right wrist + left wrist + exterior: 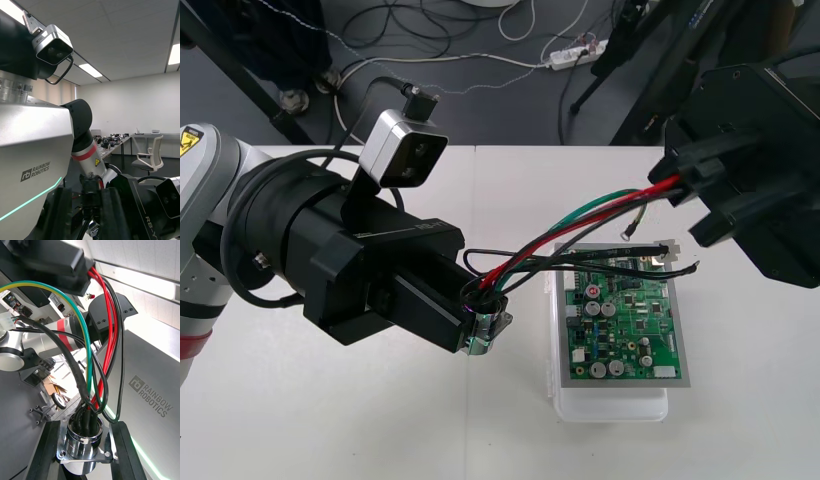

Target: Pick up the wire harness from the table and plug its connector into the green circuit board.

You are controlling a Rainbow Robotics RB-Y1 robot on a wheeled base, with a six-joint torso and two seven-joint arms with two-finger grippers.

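Right gripper: its body is cut off at the front view's right edge and its fingertips are half buried in wires. They are closing on the red and black strands of the small wire harness. In the right wrist view the dark shapes low down are too murky to sort into fingers or wires.

Left gripper: the big black body hides most of its fingers from above. In the left wrist view both black fingers squeeze the harness's round shiny metal socket with square flange.

The harness is in the air, strung between the two grippers above the plain light table, with the socket low at the left gripper and the wires rising to the right one. The wires fan out of the socket in loops; one lead is green-yellow.

The small pale plug hangs on black leads over the far edge of the green circuit board on its white plastic base. Cannot tell whether the plug touches the board, and it is not visibly seated. In the left wrist view the plug is cut off at the edge.
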